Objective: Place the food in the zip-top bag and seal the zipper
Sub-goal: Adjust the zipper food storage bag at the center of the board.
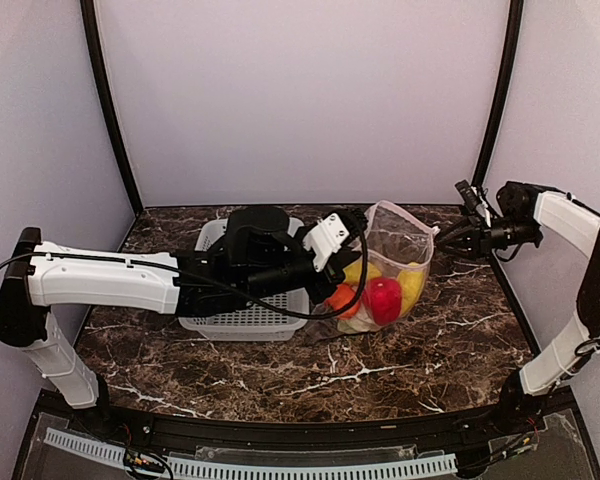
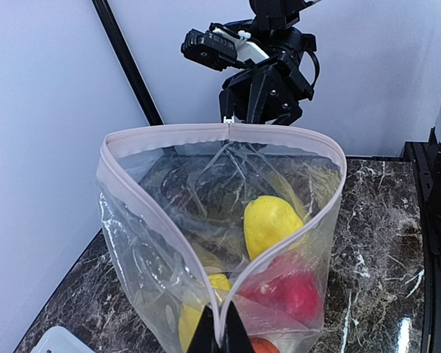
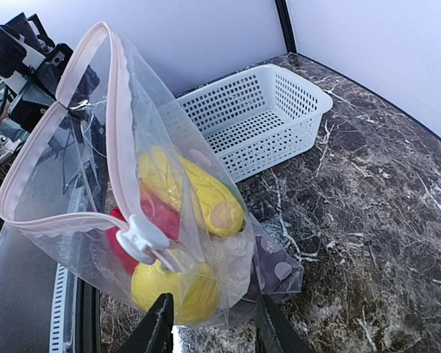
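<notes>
Left pincer (image 2: 220,337) was clamped shut on the zipper (image 2: 169,136) at the mouth end toward the worktop's left edge, holding the zip-top bag (image 1: 400,250) upright. Right pincer (image 3: 217,327) had its jaws parted and gripped nothing, just beside the bag's opposite end. Mouth gaped wide, zipper unsealed. White slider (image 3: 142,239) sat at the end facing the right pincer. Inside were yellow pieces (image 2: 270,220), a red piece (image 1: 383,298) and an orange piece (image 1: 342,298). Bag bottom rested on the worktop (image 1: 400,370), right of centre, about midway between the far and near edges. White mesh basket (image 3: 279,110) sat just beside it on the left-edge side.
</notes>
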Action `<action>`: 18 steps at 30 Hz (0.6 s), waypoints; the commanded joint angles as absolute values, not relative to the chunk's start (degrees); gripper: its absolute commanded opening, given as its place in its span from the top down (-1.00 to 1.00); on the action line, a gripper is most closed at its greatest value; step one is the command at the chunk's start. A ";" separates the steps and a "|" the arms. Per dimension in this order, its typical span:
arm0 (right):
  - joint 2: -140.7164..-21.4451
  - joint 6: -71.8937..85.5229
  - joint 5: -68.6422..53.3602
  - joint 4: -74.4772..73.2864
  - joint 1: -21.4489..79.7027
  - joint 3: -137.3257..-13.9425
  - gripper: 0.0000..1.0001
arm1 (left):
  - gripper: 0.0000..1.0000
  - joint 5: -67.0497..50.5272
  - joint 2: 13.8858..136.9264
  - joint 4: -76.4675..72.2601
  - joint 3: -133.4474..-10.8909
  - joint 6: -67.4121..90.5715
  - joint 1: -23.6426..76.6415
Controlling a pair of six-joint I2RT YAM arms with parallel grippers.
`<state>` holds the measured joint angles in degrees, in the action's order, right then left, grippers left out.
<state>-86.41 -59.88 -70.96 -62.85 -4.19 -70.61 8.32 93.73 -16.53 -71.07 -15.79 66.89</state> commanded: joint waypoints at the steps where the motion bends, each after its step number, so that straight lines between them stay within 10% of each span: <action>1: -85.83 -59.90 -73.98 -60.23 -1.65 -71.13 0.30 | 0.98 8.06 91.72 -17.26 -70.17 -14.81 66.01; 18: -86.30 -55.98 -74.62 -56.71 3.10 -71.82 0.87 | 0.98 7.49 91.36 -17.58 -69.46 -13.84 64.28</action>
